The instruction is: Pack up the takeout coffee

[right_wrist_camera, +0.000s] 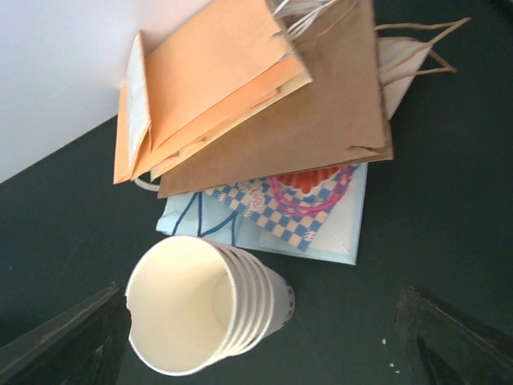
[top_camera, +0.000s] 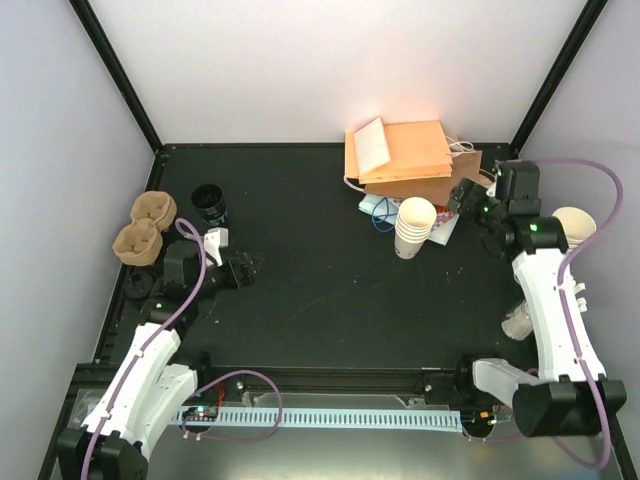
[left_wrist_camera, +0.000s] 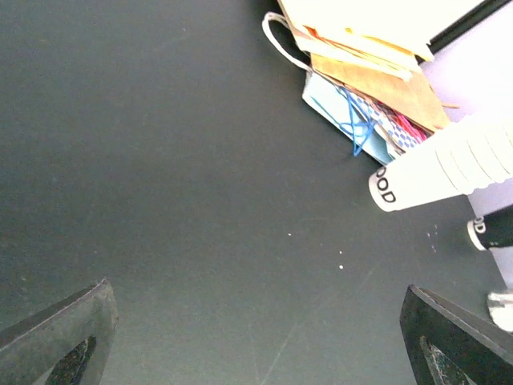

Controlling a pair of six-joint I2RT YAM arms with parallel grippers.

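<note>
- Black lid on a black cup: that's our takeout coffee, just the one. It looks upright at the far left of the tabletop, just right of the pulp carrier.
- One two-cup carrier at the left edge, close to the coffee it's meant for. The left gripper sits just near of that cup, but I'd say it's aimed across the tabletop rather than at it.
- Agreed. Its fingers are spread wide in the wrist view, with only bare surface between them and the coffee out of shot.
- Far right now: the right gripper hovers beside the stack of lidless cups. Its fingers are wide apart too, holding nothing.
- About five rims in that stack, nested to save room, I'd guess.
- Just behind it are the paper bags, heaped flat at the far edge. I make out at least four: orange on top, brown kraft, a blue-checked one and a pale one beneath. More may be buried.
- Lying flat, none is open for a cup. My read is that packing hasn't begun.
- Another small stack of lidless cups sits past the right edge, behind the right arm.
</note>
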